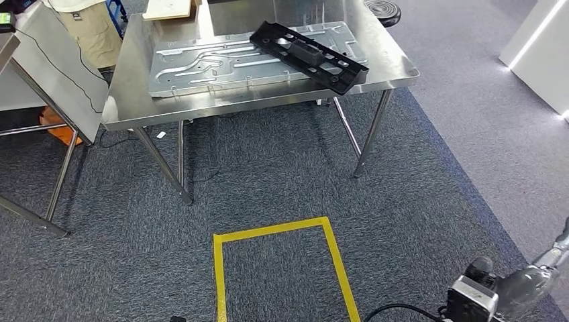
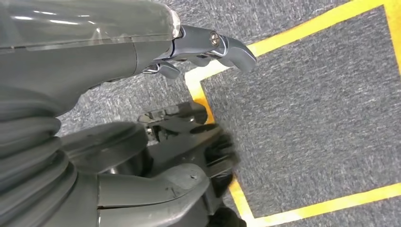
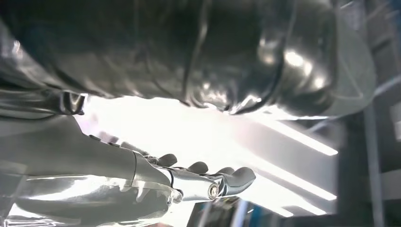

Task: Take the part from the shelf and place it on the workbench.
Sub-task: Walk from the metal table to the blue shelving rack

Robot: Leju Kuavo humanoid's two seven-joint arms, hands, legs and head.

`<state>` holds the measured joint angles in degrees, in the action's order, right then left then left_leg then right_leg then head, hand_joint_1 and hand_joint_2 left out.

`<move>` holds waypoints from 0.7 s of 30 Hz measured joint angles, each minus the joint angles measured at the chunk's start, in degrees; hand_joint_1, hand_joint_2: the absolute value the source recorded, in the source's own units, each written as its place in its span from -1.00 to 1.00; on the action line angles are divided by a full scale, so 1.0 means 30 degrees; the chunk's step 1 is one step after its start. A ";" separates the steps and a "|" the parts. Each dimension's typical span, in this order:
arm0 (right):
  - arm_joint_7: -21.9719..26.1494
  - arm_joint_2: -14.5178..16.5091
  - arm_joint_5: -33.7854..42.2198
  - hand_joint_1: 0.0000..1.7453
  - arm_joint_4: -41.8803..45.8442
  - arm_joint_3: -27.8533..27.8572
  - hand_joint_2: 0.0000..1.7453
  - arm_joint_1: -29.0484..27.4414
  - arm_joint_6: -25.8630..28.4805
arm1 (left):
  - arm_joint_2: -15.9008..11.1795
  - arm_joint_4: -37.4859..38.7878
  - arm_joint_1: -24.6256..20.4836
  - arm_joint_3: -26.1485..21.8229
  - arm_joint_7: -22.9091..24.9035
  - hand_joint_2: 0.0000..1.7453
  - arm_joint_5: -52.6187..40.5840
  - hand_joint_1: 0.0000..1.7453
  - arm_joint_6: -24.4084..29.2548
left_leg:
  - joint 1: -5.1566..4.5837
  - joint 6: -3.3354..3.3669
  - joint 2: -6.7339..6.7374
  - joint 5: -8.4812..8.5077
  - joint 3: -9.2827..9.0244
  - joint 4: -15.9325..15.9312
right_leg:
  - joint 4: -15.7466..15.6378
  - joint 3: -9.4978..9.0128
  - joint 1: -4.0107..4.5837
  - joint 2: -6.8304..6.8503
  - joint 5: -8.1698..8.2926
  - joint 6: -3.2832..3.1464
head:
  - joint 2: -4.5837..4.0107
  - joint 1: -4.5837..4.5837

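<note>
Resting on the far desk (image 1: 134,107), your black part (image 1: 308,55) lies aslant across a silver sheet-metal panel (image 1: 201,67).
You see the left hand (image 2: 156,118) hanging over carpet and yellow floor tape (image 2: 302,28), fingers (image 2: 227,47) released, grasping nothing; the right hand (image 3: 156,184) is likewise spread and empty, its arm low at the near right.

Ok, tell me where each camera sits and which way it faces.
Head view: high on the body, looking forward and down at the steel workbench, the black part lying on it, and yellow floor tape; the right arm shows.
Left wrist view: behind the left hand, facing the carpet.
Right wrist view: behind the right hand, facing upward into glare.
Head and left wrist views share the yellow tape.
</note>
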<state>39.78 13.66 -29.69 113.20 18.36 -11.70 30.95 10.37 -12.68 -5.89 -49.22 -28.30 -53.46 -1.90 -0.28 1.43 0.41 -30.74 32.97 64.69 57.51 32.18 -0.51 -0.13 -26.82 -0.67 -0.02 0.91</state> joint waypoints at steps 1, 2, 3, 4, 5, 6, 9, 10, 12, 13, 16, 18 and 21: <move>-0.0004 -0.0004 0.0267 -1.00 -0.0320 0.0588 -1.00 0.0019 0.0000 | -0.0031 0.0002 -0.0011 -0.0084 -0.0038 1.00 -0.0007 -1.00 0.0006 | -0.0105 0.0270 0.0041 0.0446 -0.0686 -0.1354 | -0.0003 -0.0019 0.0020 0.0006 0.0016 0.0045 | 0.0000 0.0002; -0.0016 -0.0011 0.0558 -1.00 -0.0697 0.1213 -1.00 0.0039 0.0000 | -0.0066 0.0002 -0.0031 -0.0171 -0.0069 1.00 -0.0013 -1.00 0.0008 | -0.0218 0.0503 0.0082 0.0672 -0.1126 -0.2286 | -0.0008 -0.0015 -0.0013 0.0031 0.0037 0.0127 | 0.0000 0.0004; -0.0033 -0.0025 0.0845 -1.00 -0.1130 0.1812 -1.00 0.0060 0.0000 | -0.0099 0.0002 -0.0039 -0.0250 -0.0091 1.00 -0.0015 -1.00 0.0013 | -0.0329 0.0691 0.0116 0.0736 -0.1354 -0.2831 | -0.0020 -0.0003 -0.0068 0.0068 0.0065 0.0228 | 0.0000 0.0005; -0.0049 -0.0044 0.1109 -1.00 -0.1566 0.2371 -1.00 0.0080 0.0000 | -0.0120 0.0002 -0.0023 -0.0319 -0.0110 1.00 -0.0015 -1.00 0.0017 | -0.0376 0.0756 0.0136 0.0740 -0.1351 -0.2929 | -0.0065 0.0001 -0.0088 0.0105 0.0105 0.0352 | 0.0000 0.0011; -0.0060 -0.0065 0.1327 -1.00 -0.1940 0.2856 -1.00 0.0093 0.0000 | -0.0128 0.0000 0.0008 -0.0382 -0.0120 1.00 -0.0014 -1.00 0.0017 | -0.0360 0.0806 0.0110 0.0867 -0.1377 -0.3084 | -0.0119 -0.0010 -0.0080 0.0141 0.0145 0.0459 | 0.0000 0.0011; -0.0055 -0.0102 0.1478 -1.00 -0.2310 0.3331 -1.00 0.0125 0.0000 | -0.0129 0.0002 0.0050 -0.0451 -0.0128 1.00 -0.0016 -1.00 0.0011 | -0.0286 0.0813 0.0107 0.1042 -0.1456 -0.3300 | -0.0066 0.0008 -0.0053 0.0144 0.0096 0.0546 | 0.0000 0.0007; -0.0024 -0.0191 0.1628 -1.00 -0.3514 0.4686 -1.00 0.0378 0.0000 | -0.0111 0.0005 0.0090 -0.0616 -0.0131 1.00 -0.0058 -1.00 -0.0021 | -0.0067 0.0813 0.0168 0.1512 -0.1595 -0.3793 | 0.2051 0.0959 -0.0067 0.0063 -0.1315 0.0791 | 0.0000 -0.0013; -0.0022 -0.0200 0.1637 -1.00 -0.4036 0.5134 -1.00 0.0469 0.0000 | -0.0100 0.0005 0.0093 -0.0640 -0.0119 1.00 -0.0080 -1.00 -0.0027 | -0.0059 0.0820 0.0173 0.1540 -0.1527 -0.3766 | 0.3282 0.1529 -0.0112 0.0052 -0.1961 0.0875 | 0.0000 -0.0016; -0.0020 -0.0250 0.1694 -1.00 -0.5116 0.5937 -1.00 0.0608 0.0000 | -0.0080 0.0007 0.0135 -0.0672 -0.0090 1.00 -0.0107 -1.00 -0.0029 | -0.0056 0.0766 0.0168 0.1506 -0.1396 -0.3621 | 0.4760 0.2209 -0.0215 0.0057 -0.2402 0.1028 | 0.0000 -0.0014; -0.0018 -0.0313 0.1780 -1.00 -0.5702 0.6309 -1.00 0.0708 0.0000 | -0.0077 0.0007 0.0156 -0.0694 -0.0071 1.00 -0.0109 -1.00 -0.0029 | -0.0047 0.0724 0.0166 0.1464 -0.1344 -0.3520 | 0.4499 0.2063 -0.0266 0.0063 -0.2076 0.1090 | 0.0000 -0.0014; -0.0020 -0.0613 0.2060 -1.00 -0.7636 0.7529 -1.00 0.1188 0.0000 | -0.0062 0.0009 0.0174 -0.0778 -0.0028 1.00 -0.0113 -1.00 -0.0020 | -0.0028 0.0444 0.0150 0.1218 -0.1256 -0.3118 | 0.0992 0.0224 -0.0355 0.0075 -0.0482 0.1115 | 0.0000 -0.0015; -0.0025 -0.0840 0.2079 -1.00 -0.9092 0.8445 -1.00 0.1538 0.0000 | -0.0060 0.0011 0.0163 -0.0849 -0.0007 1.00 -0.0091 -1.00 -0.0001 | -0.0067 0.0215 0.0127 0.1056 -0.1186 -0.2915 | -0.0058 -0.0303 -0.0283 0.0023 -0.0272 0.0866 | 0.0000 -0.0004; -0.0187 -0.1316 0.2020 -1.00 -1.1373 0.9733 -1.00 0.2006 0.0000 | -0.0060 0.0013 0.0185 -0.1042 -0.0020 1.00 -0.0087 -1.00 0.0028 | -0.0032 -0.0048 0.0101 0.0906 -0.1133 -0.2734 | -0.0019 -0.0255 -0.0227 -0.0021 -0.0211 0.0464 | 0.0000 0.0002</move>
<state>39.22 9.71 -23.63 79.09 47.56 -5.68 30.95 10.19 -12.64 -5.34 -52.34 -28.36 -53.72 -1.82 -0.37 1.29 0.71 -28.02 29.57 56.48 57.45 31.41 -1.19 -0.19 -27.45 0.72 -0.02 0.91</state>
